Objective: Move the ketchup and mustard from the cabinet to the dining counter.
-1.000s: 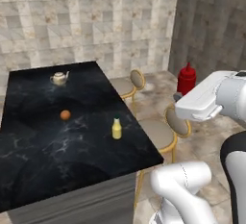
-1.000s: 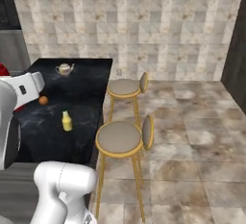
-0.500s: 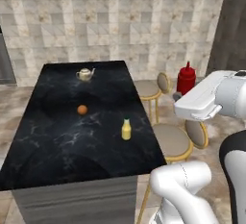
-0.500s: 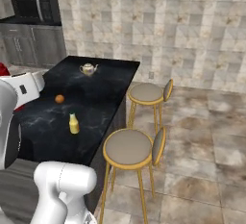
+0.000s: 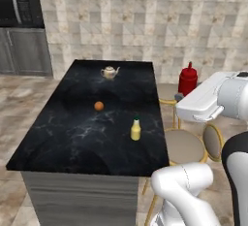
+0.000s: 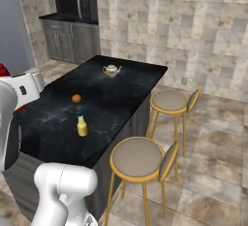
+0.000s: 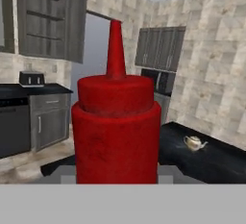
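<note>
Already the mustard (image 5: 136,130) is parked on the dining counter (image 5: 58,137); the ketchup (image 5: 188,78) is clamped upright in the gripper (image 5: 180,96), at three o'clock off the edge, for setting down.

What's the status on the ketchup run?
Gripper shut on ketchup, off the counter's stool side. Mustard already on counter. Teapot, orange ball there too.

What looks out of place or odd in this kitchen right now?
Little stands out. An orange ball lies loose on the dining counter between the teapot and the upright mustard. The wall cabinet stands open with bare shelves. The ketchup is upright in the gripper, beside the counter. Nothing spilled or damaged.
</note>
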